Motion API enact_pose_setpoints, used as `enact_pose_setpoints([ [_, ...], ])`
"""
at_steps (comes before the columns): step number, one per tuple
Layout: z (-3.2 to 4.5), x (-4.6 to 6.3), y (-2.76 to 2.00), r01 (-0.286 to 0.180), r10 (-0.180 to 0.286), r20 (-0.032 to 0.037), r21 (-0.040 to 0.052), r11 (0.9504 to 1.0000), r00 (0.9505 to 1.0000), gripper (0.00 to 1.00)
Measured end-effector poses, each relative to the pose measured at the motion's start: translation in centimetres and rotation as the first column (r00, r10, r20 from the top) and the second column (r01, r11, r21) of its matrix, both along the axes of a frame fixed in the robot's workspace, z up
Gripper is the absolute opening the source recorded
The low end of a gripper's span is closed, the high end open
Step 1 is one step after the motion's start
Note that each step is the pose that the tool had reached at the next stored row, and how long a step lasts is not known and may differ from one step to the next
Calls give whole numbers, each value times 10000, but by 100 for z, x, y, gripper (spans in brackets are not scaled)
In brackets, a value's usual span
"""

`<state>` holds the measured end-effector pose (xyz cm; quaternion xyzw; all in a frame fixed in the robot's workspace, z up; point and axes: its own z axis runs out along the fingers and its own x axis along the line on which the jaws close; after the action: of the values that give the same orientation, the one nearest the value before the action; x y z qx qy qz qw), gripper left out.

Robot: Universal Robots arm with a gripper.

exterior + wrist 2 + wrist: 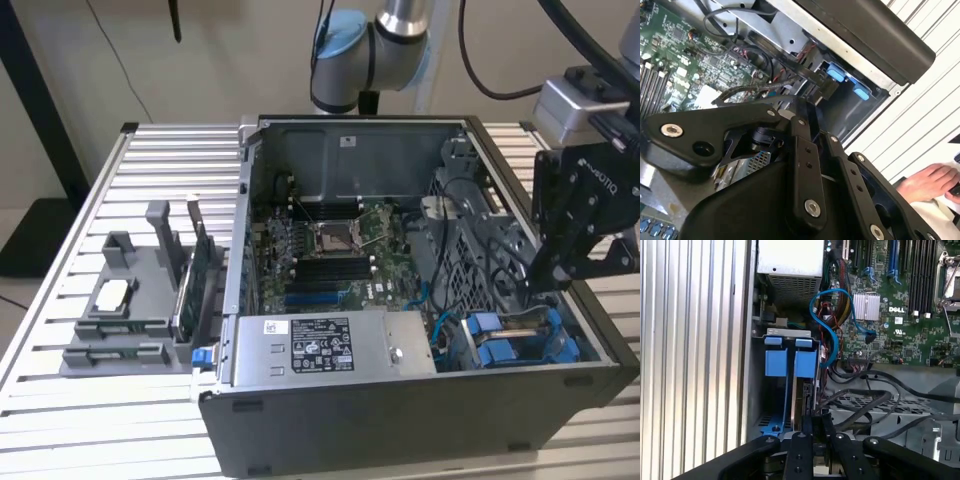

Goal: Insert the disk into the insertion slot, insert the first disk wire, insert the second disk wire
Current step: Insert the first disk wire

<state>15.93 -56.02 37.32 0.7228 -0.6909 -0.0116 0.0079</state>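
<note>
Slatted aluminium forms the table [60, 420] in the exterior view. An open computer case [400, 130] lies on it, with a grey fixture tray [120, 345] to the exterior view's left. At the case's near corner, on the exterior view's right, the disk [520, 338] sits low in its bay, a silver-grey body in a bright blue carrier. The black claw [548, 285] hangs just above it.

In the first wrist view the claw [814, 419] is slightly open, its fingers apart with a narrow gap between them. It is right at the narrow edge of the disk [807, 390], though I cannot confirm contact. Two blue carrier tabs [806, 362] stand at the bay mouth, and a loose blue cable [832, 330] loops just beside them. That cable, or the black wires [865, 400] near it, could snag the claw or get pinched against the bay.

In the second wrist view a person's hand [930, 182] rests beyond the case's outer wall, perhaps close enough to the arm to be a hazard.
</note>
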Motion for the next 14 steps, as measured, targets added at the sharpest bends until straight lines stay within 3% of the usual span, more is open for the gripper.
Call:
enact_pose_setpoints([
  [3, -21, 0, -70, 32, -32, -76, 1, 10000, 10000, 19],
  [9, -62, 1, -212, 88, -88, -153, 6, 10000, 9998, 19],
  [14, -63, 1, -224, 90, -90, -157, 8, 10000, 9998, 19],
])
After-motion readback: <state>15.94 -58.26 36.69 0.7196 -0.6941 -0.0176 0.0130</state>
